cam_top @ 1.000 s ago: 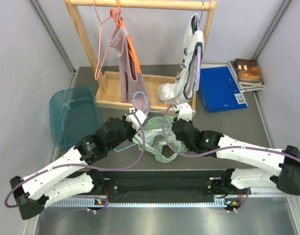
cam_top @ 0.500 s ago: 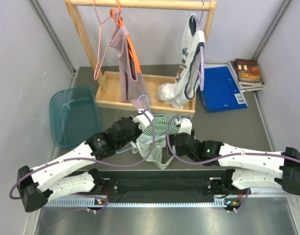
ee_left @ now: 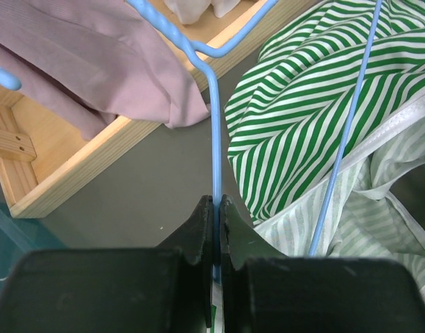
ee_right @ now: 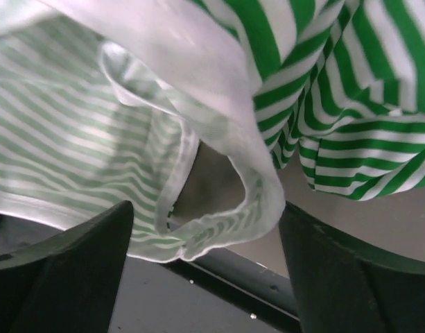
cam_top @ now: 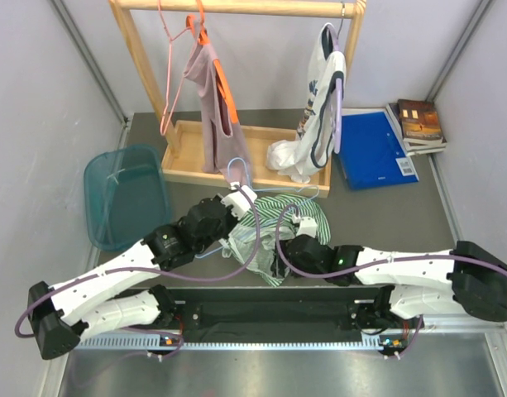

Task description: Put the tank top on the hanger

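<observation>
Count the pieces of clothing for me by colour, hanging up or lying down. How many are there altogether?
Green-and-white striped tank top: 1
Mauve-pink top: 1
White top with dark trim: 1
Total: 3

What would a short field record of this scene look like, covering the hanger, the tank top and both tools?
hanger: light blue wire, one side crossing the striped fabric
tank top: green-and-white stripes, bunched up
left tool: shut on the hanger
right tool: open, white-edged fabric loop between its fingers
</observation>
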### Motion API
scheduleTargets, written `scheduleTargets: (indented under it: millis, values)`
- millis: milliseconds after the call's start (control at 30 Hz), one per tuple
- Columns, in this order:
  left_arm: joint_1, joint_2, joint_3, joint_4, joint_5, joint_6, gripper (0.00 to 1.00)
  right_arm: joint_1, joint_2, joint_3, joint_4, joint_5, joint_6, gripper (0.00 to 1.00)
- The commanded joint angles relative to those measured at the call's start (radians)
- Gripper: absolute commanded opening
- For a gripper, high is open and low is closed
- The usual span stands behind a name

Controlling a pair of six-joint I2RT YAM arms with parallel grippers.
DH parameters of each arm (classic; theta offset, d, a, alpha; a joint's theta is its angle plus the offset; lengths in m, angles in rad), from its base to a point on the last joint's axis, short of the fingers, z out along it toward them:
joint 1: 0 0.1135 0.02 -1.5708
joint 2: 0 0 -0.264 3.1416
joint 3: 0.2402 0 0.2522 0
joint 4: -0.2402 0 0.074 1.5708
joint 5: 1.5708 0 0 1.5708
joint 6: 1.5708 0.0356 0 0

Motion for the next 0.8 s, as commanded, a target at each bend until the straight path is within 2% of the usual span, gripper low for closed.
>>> scheduleTargets:
  millis: [0,33,67,133,167,267,433,567,767]
  values:
    - [-0.003,-0.049,0.008,0.043,-0.025,-0.007,0.00,0.010,0.031,-0.018,0.067,-0.029,0.051,0.75]
    - [-0.003,-0.055,0.006,0.045,-0.027,-0.009,0.00,0.008,0.025,-0.019,0.062,-0.025,0.052,0.69]
    - [-0.003,-0.060,0.005,0.045,-0.030,-0.007,0.00,0.007,0.019,-0.022,0.052,-0.019,0.054,0.54]
    - [-0.004,-0.080,0.002,0.051,-0.033,-0.006,0.00,-0.008,-0.022,-0.036,0.035,-0.006,0.051,0.31]
    - [-0.004,-0.094,-0.001,0.054,-0.035,-0.004,0.00,-0.019,-0.041,-0.042,0.012,0.003,0.037,0.14]
    - [-0.004,-0.133,-0.007,0.063,-0.024,0.004,0.00,-0.129,-0.128,-0.059,-0.036,-0.002,-0.029,0.00]
    - [-0.009,-0.224,-0.040,0.089,0.089,0.014,0.00,-0.318,-0.245,-0.029,-0.099,-0.022,-0.178,0.00]
    - [-0.012,-0.295,-0.060,0.102,0.105,0.019,0.00,-0.529,-0.240,0.007,-0.094,-0.139,-0.314,0.00]
    - [-0.012,-0.299,-0.058,0.103,0.134,0.021,0.00,-0.694,-0.231,0.114,-0.131,-0.199,-0.422,0.00]
